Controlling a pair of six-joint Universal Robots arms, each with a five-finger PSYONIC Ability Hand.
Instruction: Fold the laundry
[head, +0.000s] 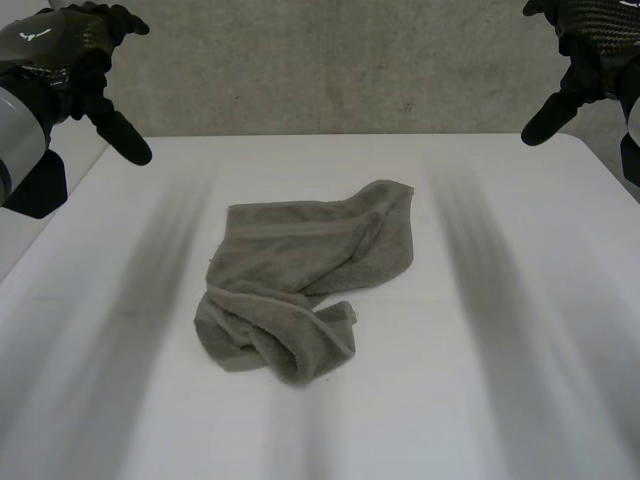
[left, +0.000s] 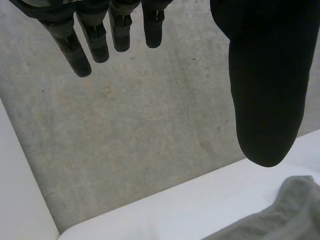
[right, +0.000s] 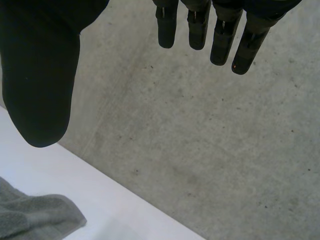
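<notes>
White tabletop (head: 500, 360) is occupied by a crumpled grey towel (head: 300, 270), with left hand (head: 72, 48) and right hand (head: 590, 40) held raised at either side, fingers straight, nothing gripped.

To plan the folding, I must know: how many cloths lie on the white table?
1. A grey towel lies crumpled near the middle of the table. A smaller piece could be hidden inside its folds; I cannot tell.

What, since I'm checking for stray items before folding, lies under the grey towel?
The towel rests crumpled on the white table. Its near end is bunched over itself, so anything beneath is hidden.
</notes>
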